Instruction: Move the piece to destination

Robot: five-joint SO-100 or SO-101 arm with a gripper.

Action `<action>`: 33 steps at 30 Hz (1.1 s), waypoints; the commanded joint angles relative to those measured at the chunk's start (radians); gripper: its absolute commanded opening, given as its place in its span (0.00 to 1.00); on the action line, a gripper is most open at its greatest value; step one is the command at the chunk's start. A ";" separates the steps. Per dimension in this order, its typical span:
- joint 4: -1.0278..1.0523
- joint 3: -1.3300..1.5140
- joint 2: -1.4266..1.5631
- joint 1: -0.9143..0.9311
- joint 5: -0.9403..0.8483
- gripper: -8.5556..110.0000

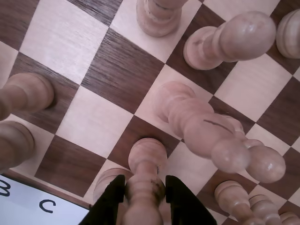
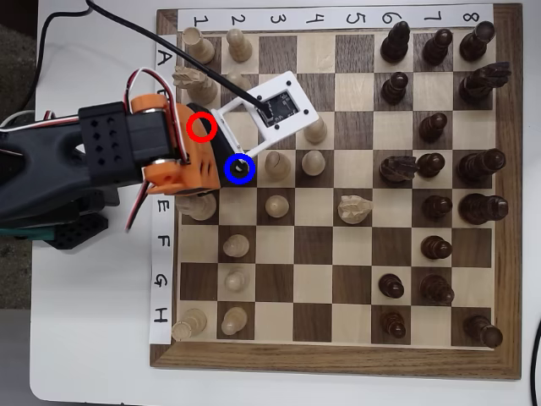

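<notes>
In the wrist view the piece [image 1: 146,180], a slim light-tan bishop, stands with its base on a dark-brown square [image 1: 136,133]. My gripper [image 1: 145,197] is shut on it, one black finger pressed against each side of its upper part. In the overhead view the gripper [image 2: 239,167] sits right over the destination, and the blue ring [image 2: 241,157] marks that dark square in column 2. The orange and black arm body [image 2: 161,152] reaches in from the left. The piece itself is hidden under the gripper there. A red ring [image 2: 201,127] marks a square one row up, on the arm.
A tall light piece [image 1: 211,136] stands close to the right of the bishop, with a light pawn [image 1: 229,40] behind it. More light pieces [image 1: 26,93] stand at the left by the lettered board edge [image 1: 28,204]. Light pawns [image 2: 276,163] neighbour the ringed square; dark pieces [image 2: 439,127] fill the right side.
</notes>
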 commanded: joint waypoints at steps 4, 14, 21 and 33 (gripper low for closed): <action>-0.023 0.008 0.028 -0.005 -0.015 0.07; -0.046 0.031 0.031 -0.005 -0.037 0.09; -0.058 0.041 0.032 0.000 -0.046 0.10; -0.058 0.049 0.037 0.017 -0.075 0.14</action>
